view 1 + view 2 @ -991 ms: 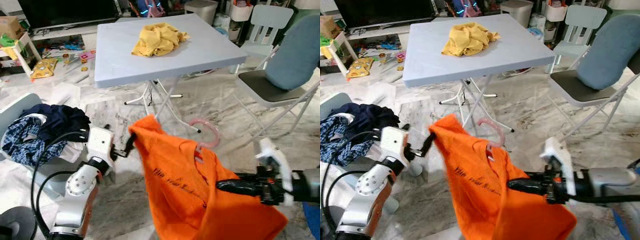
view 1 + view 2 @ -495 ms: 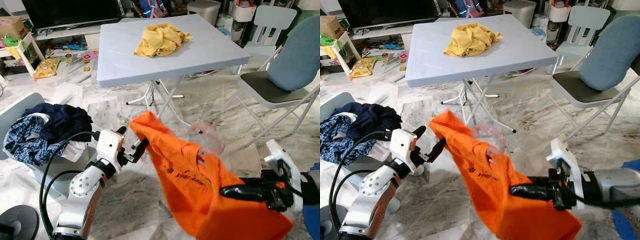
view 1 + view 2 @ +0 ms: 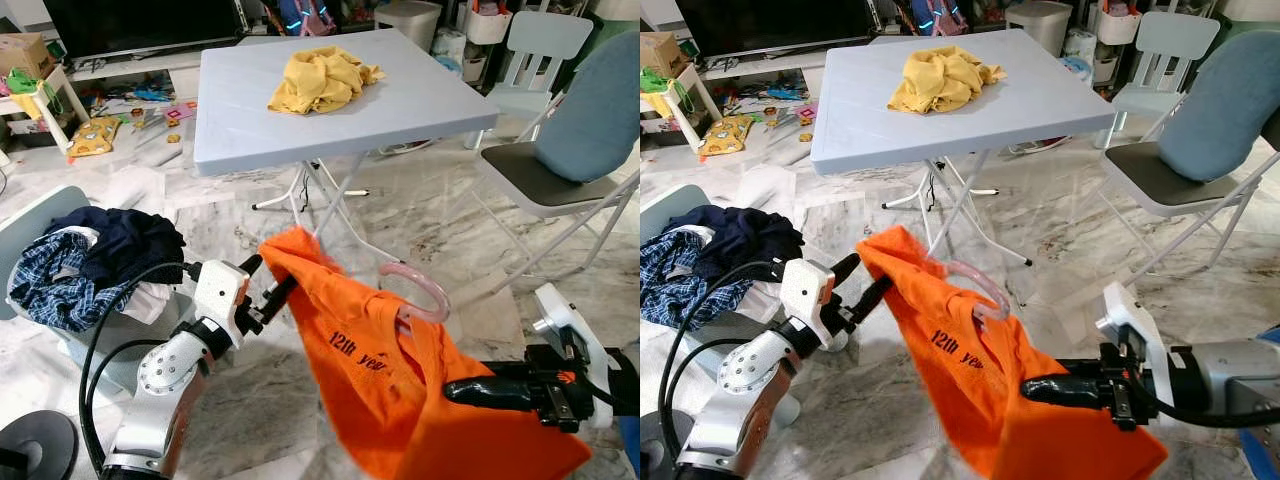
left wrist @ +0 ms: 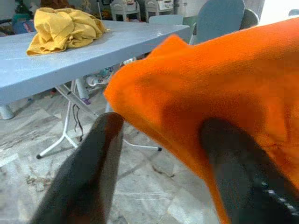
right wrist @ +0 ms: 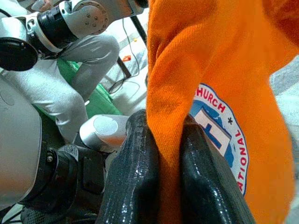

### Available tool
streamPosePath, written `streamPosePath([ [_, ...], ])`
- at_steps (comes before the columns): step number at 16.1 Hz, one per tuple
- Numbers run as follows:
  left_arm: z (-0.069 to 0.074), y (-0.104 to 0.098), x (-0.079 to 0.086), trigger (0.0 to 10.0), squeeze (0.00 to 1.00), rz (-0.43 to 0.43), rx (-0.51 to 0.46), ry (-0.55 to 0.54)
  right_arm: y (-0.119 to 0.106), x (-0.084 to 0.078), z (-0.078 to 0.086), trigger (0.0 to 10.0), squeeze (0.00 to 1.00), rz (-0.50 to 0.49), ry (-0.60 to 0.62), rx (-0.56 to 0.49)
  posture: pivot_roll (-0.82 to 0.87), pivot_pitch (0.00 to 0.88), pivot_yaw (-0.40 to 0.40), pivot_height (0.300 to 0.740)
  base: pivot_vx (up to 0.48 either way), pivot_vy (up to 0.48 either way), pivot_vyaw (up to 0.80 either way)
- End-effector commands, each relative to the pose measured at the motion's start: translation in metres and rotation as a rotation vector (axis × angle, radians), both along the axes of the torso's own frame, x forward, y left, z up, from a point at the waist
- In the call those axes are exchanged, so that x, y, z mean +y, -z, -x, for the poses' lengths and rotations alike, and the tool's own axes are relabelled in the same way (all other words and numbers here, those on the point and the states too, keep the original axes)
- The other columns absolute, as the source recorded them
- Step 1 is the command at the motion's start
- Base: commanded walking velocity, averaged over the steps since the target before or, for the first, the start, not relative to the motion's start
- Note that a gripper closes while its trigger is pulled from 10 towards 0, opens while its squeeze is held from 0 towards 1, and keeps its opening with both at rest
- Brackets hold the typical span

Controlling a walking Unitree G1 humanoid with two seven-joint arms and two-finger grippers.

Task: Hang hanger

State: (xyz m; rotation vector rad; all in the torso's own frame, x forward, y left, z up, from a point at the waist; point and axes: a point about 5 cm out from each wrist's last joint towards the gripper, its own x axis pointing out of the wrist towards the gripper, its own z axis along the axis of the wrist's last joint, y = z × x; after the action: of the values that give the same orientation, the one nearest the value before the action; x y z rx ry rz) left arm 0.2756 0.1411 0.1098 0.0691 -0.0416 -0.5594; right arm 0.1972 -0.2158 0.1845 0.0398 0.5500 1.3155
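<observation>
While one orange shirt (image 3: 400, 370) with dark lettering drapes across the lower centre of the frame, a single translucent pink hanger (image 3: 418, 295) pokes from its collar. My right gripper (image 3: 462, 390) pinches the fabric; my left gripper (image 3: 268, 285), fingers spread, meets the shoulder.

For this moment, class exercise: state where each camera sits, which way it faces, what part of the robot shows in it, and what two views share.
Left eye view: on the head, facing forward and down at the orange shirt on its pink hanger; both silver arms show.
Right eye view: beside it, same scene, with the blue table.
Left wrist view: along the left gripper, its jaws apart at the shirt's corner.
Right wrist view: along the right gripper, pinching shirt cloth.
Shared: the yellow cloth shows in the eye and left wrist views.
</observation>
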Motion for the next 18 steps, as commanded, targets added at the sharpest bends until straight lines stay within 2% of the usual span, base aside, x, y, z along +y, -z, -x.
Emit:
streamPosePath([
  [1,-0.005,0.003,0.012,0.0,0.00,-0.049,-0.002,-0.067,-0.010,0.009,0.005,10.0,0.00,-0.027,-0.090,-0.047,-0.16,0.035,0.042,0.740,0.000,0.000,0.00],
  [7,-0.013,0.004,0.027,0.0,0.00,-0.087,-0.019,-0.175,-0.009,0.008,0.008,10.0,0.00,-0.016,-0.101,-0.042,-0.17,0.037,0.041,0.740,0.000,0.000,0.00],
  [10,-0.017,0.002,0.040,0.0,0.00,-0.125,-0.056,-0.270,-0.008,0.005,0.011,10.0,0.00,-0.001,-0.115,-0.031,-0.17,0.038,0.040,0.740,0.000,0.000,0.00],
  [13,-0.024,-0.010,0.054,0.0,0.00,-0.120,-0.120,-0.380,0.010,-0.005,0.019,10.0,0.00,0.125,-0.149,-0.005,-0.17,0.039,0.036,0.740,0.000,0.000,0.00],
  [16,-0.026,-0.012,0.058,0.0,0.00,-0.100,-0.123,-0.409,0.026,-0.021,0.027,10.0,0.00,0.260,-0.200,0.010,-0.17,0.039,0.036,0.740,0.000,0.000,0.00],
  [18,-0.026,-0.010,0.058,0.0,0.00,-0.097,-0.118,-0.418,0.026,-0.031,0.033,10.0,0.00,0.311,-0.252,0.009,-0.18,0.041,0.037,0.740,0.000,0.000,0.00],
])
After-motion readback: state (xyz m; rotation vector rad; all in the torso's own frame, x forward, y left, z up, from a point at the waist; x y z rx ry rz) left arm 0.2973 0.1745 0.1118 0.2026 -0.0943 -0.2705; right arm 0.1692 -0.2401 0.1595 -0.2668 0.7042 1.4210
